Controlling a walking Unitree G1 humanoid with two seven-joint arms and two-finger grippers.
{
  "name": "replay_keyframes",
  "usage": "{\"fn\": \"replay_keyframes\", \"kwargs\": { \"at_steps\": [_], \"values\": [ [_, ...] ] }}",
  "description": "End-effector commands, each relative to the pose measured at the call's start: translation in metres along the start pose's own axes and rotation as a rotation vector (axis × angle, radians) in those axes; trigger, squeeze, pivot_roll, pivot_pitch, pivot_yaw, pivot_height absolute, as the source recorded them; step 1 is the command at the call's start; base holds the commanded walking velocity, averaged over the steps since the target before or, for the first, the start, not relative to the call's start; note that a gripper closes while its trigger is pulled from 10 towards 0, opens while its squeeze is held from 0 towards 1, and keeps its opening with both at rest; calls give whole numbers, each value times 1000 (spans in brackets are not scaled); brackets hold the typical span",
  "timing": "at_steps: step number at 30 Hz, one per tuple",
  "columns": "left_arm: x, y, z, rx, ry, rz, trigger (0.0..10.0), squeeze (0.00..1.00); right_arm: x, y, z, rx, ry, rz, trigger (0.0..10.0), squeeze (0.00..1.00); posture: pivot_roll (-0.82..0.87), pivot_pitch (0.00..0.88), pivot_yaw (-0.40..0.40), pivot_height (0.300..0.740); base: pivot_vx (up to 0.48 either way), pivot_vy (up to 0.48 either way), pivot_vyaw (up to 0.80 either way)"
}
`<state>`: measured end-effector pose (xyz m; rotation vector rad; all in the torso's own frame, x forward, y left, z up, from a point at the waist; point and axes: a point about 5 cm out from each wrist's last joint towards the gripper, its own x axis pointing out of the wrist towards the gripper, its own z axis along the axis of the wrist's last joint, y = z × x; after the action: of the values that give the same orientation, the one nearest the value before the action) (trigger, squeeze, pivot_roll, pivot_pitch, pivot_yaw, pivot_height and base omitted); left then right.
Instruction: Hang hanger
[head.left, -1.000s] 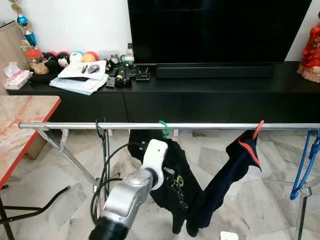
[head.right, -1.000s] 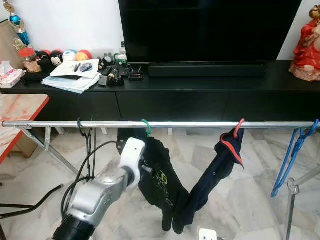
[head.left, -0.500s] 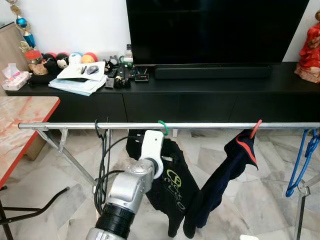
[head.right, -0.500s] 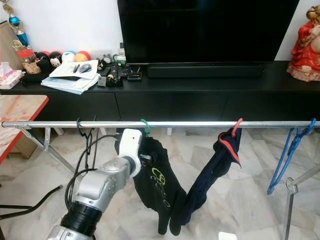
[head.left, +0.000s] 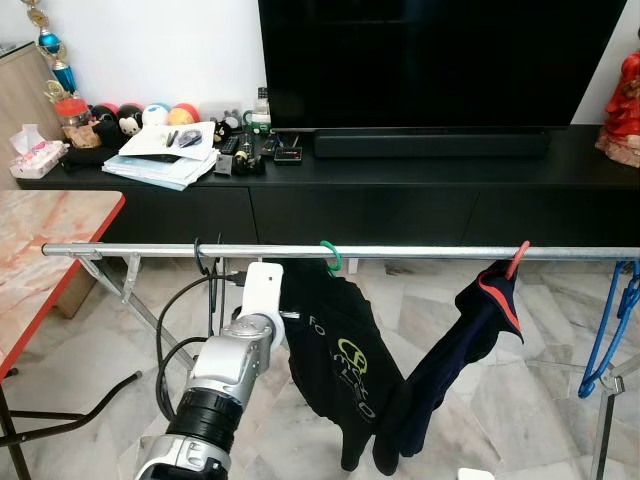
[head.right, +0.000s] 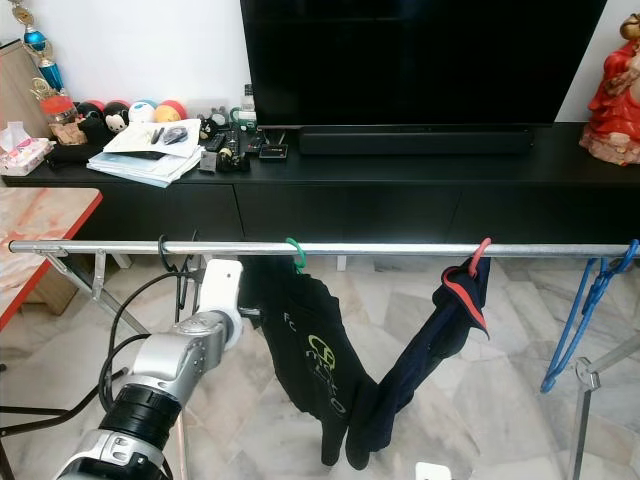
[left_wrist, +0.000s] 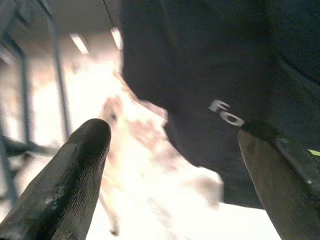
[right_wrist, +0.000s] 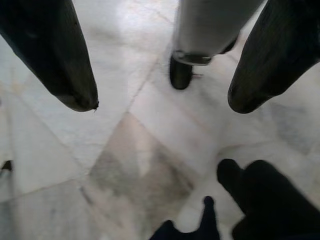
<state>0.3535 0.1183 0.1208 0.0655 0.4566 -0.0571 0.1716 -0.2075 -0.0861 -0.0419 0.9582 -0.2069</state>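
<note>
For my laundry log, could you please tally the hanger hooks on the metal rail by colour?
Green hanger hook, carrying a black shirt: 1
Red hanger hook, carrying a dark garment: 1
Blue hangers, bare, at the rail's right end; how many are bunched there I cannot tell: at least 1
Black hooks near the left end: 2
Total: at least 5

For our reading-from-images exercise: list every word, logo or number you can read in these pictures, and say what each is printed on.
"Fo": white letters on the black shirt, cut off by the left end effector finger; the rest is hidden.
Green round logo with text below on the same shirt: too small to read.
Papers on the TV cabinet: print too small to read.
</note>
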Motion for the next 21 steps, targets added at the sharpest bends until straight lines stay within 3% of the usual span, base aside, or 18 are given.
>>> {"fn": "replay_keyframes", "kwargs": {
  "at_steps": [1,2,5,9,12,13,14,16,17,19,21],
  "values": [
    [-1,3,5,62,-77,-31,10000,0,0,-1,2,13,-13,0,10000,0,98,51,21,740,0,0,0],
    [-5,7,11,96,-171,-84,10000,0,2,-5,14,39,-62,-11,10000,0,97,52,21,740,0,0,0],
    [-14,13,2,185,-244,-160,10000,0,3,-5,31,49,-140,-18,10000,0,90,52,22,740,0,0,0],
    [-20,19,-20,187,-210,-236,10000,0,3,-4,41,54,-196,-20,10000,0,90,52,22,740,0,0,0],
    [-26,26,-50,196,-145,-259,10000,0,0,-12,48,73,-279,-24,10000,0,72,57,21,740,0,0,0],
    [-29,31,-67,168,-106,-246,10000,0,-3,-17,55,82,-365,-21,10000,0,64,60,17,740,0,0,0],
    [-29,31,-67,168,-106,-246,10000,0,-3,-17,55,82,-365,-21,10000,0,64,60,17,740,0,0,0],
    [-33,33,-77,142,-96,-234,10000,0,-10,-23,73,103,-507,-9,10000,0,61,64,14,740,0,0,0],
    [-33,33,-77,142,-96,-234,10000,0,-10,-23,73,103,-507,-9,10000,0,61,64,14,740,0,0,0],
    [-36,31,-77,118,-106,-238,10000,0,-27,-23,102,119,-688,55,10000,0,61,64,14,740,0,0,0],
    [-36,30,-77,131,-109,-242,10000,0,-35,-18,113,112,-761,103,10000,0,53,64,11,740,0,0,0]
  ]
}}
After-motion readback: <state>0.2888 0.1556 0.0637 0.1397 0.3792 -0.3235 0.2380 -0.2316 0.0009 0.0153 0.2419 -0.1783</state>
